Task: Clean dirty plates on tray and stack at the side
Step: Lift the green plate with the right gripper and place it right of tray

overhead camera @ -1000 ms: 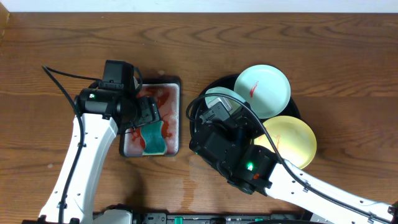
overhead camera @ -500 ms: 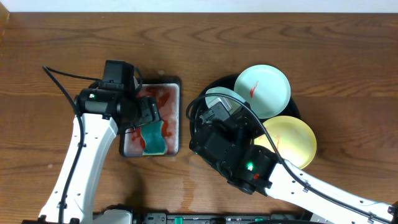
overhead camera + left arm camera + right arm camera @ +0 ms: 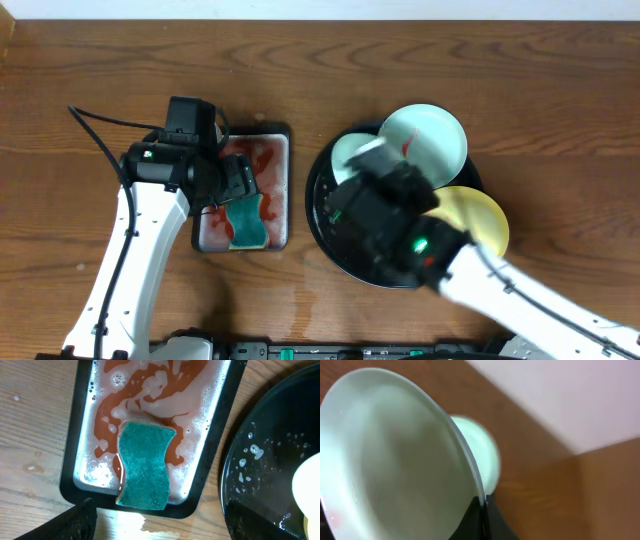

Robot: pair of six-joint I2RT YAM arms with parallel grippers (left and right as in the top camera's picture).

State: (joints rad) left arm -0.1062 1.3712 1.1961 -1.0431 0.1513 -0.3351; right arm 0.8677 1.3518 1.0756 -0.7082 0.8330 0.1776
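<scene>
The round black tray lies right of centre. A mint plate with a red smear sits on its far side and a yellow plate on its right edge. My right gripper is shut on the rim of a second mint plate, holding it tilted up on edge; in the overhead view this plate shows over the tray's upper left. My left gripper is open and empty above the rectangular tray, close to the green sponge.
A rectangular black tray with reddish soapy water holds the green sponge at left centre. Water droplets lie on the round tray. A wet patch is on the wood in front of the rectangular tray.
My right arm has begun to move with the mint plate over the round tray. The left arm has not moved.
</scene>
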